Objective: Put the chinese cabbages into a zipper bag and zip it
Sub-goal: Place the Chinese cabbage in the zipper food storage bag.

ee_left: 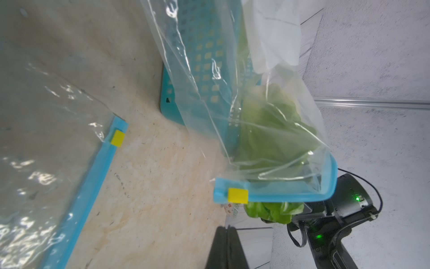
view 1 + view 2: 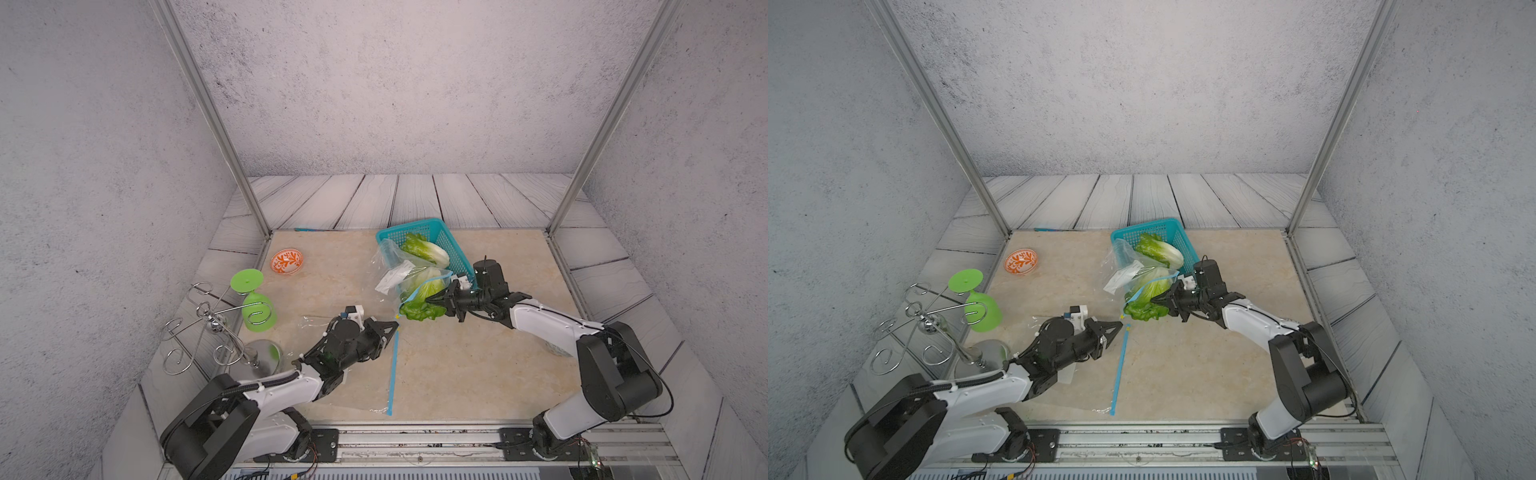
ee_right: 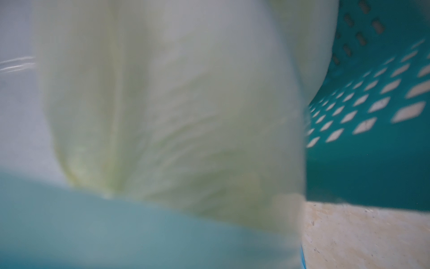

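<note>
Cabbage number one (image 2: 428,251) lies in the teal basket (image 2: 415,227) at the far side of the table (image 2: 457,365). The second cabbage (image 2: 428,284) sits mostly inside the raised zipper bag (image 2: 392,266), which is propped against the basket with its mouth turned toward the arms. Its bright green leafy top sticks out past the bag's blue zip strip (image 1: 290,196). A yellow slider (image 1: 237,195) sits at one end of that strip, and the mouth is unzipped.

The right gripper (image 2: 436,301) is at the bag mouth, fingers narrow and closed on the protruding leafy top. The right wrist view is blurred. It shows pale ribbed cabbage behind plastic, with basket mesh beside it.

The left gripper (image 2: 394,326) is fully closed. Its fingers (image 1: 223,246) are pressed together with nothing between them. The tip hovers just beside the far corner of the flat zipper bag (image 2: 365,386), which lies on the table partly under the left arm. The flat bag's slider (image 1: 117,141) is at that same corner.

On the left side of the table, a green goblet (image 2: 257,311) stands upside down beside a wire rack (image 2: 203,324). An orange-patterned bowl (image 2: 286,261) stands behind them, well apart from both bags.
</note>
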`<state>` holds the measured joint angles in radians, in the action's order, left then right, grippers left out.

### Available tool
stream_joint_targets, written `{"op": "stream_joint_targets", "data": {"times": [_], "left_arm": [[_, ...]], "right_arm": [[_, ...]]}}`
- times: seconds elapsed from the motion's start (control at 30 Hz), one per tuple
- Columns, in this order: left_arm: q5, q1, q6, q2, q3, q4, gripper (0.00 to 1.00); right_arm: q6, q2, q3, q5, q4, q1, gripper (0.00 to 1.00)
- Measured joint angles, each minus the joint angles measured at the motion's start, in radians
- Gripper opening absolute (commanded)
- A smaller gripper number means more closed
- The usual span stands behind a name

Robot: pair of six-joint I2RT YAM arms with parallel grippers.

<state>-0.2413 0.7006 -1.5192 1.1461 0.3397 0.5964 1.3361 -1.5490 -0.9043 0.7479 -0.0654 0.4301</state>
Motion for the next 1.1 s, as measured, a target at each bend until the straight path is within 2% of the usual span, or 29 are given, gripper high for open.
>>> {"op": "stream_joint_targets", "data": {"times": [0.13,0.23,0.4,0.57,0.77,0.97,1.03,1.1], "left_arm": [[-0.074,-0.075,0.191,-0.138,0.156,-0.336,0.27],[-0.118,-0.138,0.39,-0.149,0.33,-0.556,0.36],[-0.198,-0.136,0.745,0.027,0.605,-0.828,0.47],[-0.135,-0.062,1.032,0.194,0.784,-1.04,0.52],[-0.017,0.05,1.273,0.338,0.99,-1.164,0.51],[0.063,0.078,1.385,0.443,1.062,-1.219,0.42],[0.094,0.081,1.407,0.461,1.072,-1.233,0.34],[0.115,0.081,1.424,0.465,1.075,-1.238,0.2]], "right_arm": [[-0.029,0.0,-0.016,-0.028,0.035,0.01,0.0],[-0.047,0.0,-0.024,-0.033,0.055,0.011,0.0],[-0.069,0.0,-0.037,-0.038,0.083,0.012,0.0],[-0.087,0.0,-0.05,-0.042,0.112,0.012,0.0],[-0.106,0.0,-0.053,-0.043,0.123,0.012,0.0],[-0.117,0.0,-0.053,-0.043,0.126,0.012,0.0],[-0.118,0.0,-0.053,-0.043,0.127,0.012,0.0],[-0.119,0.0,-0.053,-0.043,0.128,0.012,0.0]]}}
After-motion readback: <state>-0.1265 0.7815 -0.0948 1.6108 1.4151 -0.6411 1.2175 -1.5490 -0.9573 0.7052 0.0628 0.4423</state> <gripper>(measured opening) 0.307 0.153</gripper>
